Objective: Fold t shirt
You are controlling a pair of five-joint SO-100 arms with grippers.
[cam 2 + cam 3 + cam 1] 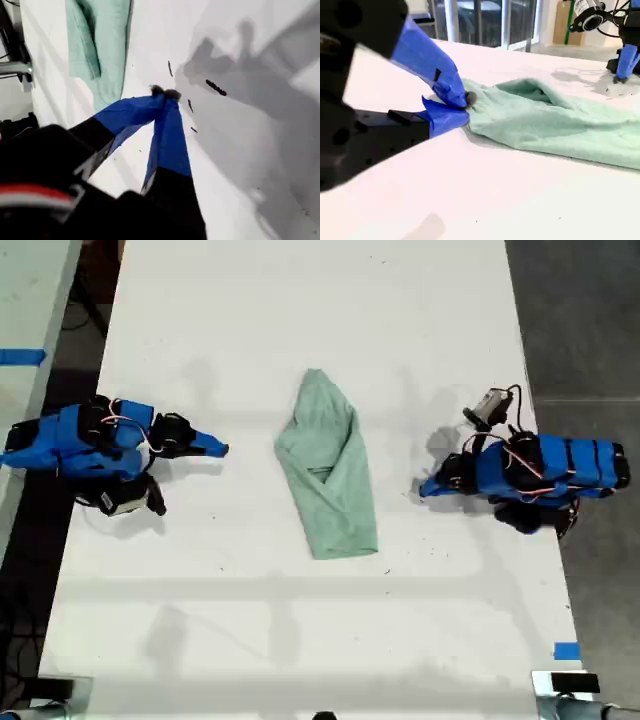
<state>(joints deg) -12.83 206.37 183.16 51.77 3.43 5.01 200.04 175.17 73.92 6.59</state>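
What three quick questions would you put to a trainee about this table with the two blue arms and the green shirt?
1. True or false: the shirt lies on the table, touched by neither gripper.
2. Pick one. My first gripper is: A) wide open; B) shut on nothing; C) shut on the shirt.
3. In the exterior view, on which side of the shirt is my second gripper?

Key: 1 true; 2 B; 3 the exterior view's left.
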